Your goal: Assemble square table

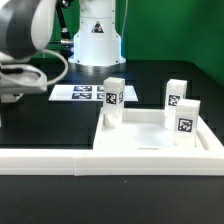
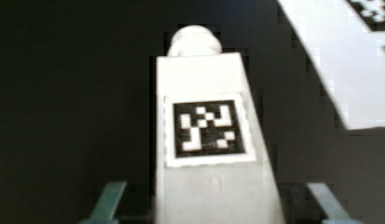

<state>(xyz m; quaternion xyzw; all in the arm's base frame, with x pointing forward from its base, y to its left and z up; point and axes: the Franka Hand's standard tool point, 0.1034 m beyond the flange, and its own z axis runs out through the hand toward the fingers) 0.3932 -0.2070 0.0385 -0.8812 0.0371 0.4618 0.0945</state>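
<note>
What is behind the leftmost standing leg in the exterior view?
Behind the leg lies the marker board, with the robot's white base beyond. The leg covers only part of the board toward the exterior view's right, so any tags directly behind it cannot be seen.

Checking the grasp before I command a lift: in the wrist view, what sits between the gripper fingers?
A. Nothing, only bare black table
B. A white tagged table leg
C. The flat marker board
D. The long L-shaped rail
B. The wrist view shows a white tagged leg standing between the two fingers of the gripper.
</note>
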